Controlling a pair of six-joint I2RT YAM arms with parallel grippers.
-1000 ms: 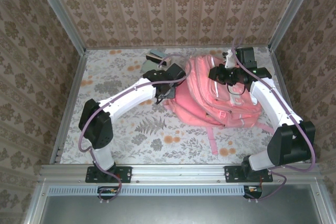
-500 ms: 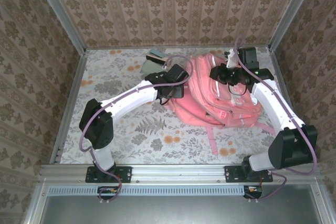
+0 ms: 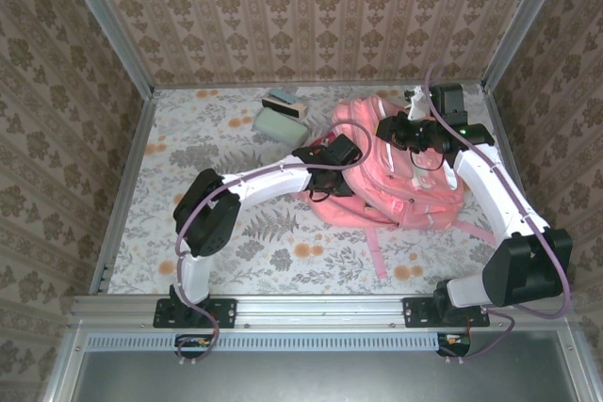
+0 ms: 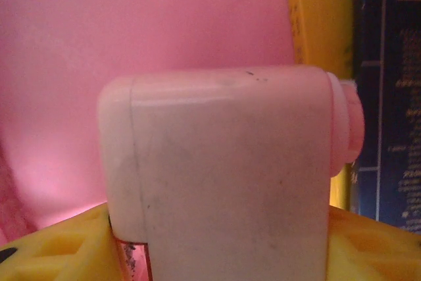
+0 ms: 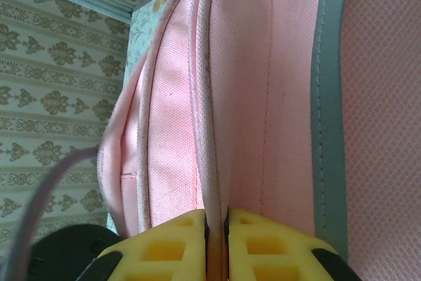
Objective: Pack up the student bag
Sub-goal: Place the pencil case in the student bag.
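Note:
The student bag (image 3: 405, 185), a large pink backpack, lies at the right of the table. My right gripper (image 3: 391, 129) is at the bag's upper edge. In the right wrist view that gripper (image 5: 216, 228) is shut on a piped fabric edge of the bag (image 5: 263, 97). My left gripper (image 3: 344, 159) reaches into the bag's left side. In the left wrist view its yellow fingers (image 4: 59, 248) are shut on either side of a white capped container (image 4: 223, 162), with pink bag lining (image 4: 131, 24) behind.
A pale green box (image 3: 280, 122) and a smaller flat item (image 3: 283, 99) lie at the back of the table, left of the bag. Inside the bag, a yellow book (image 4: 316, 24) and a dark blue one (image 4: 388, 97) stand right of the container. Pink straps (image 3: 377, 256) trail toward the front.
My left arm has swung right and carried its gripper from beside the bag into the bag's left side. The right gripper has kept its hold on the bag's edge.

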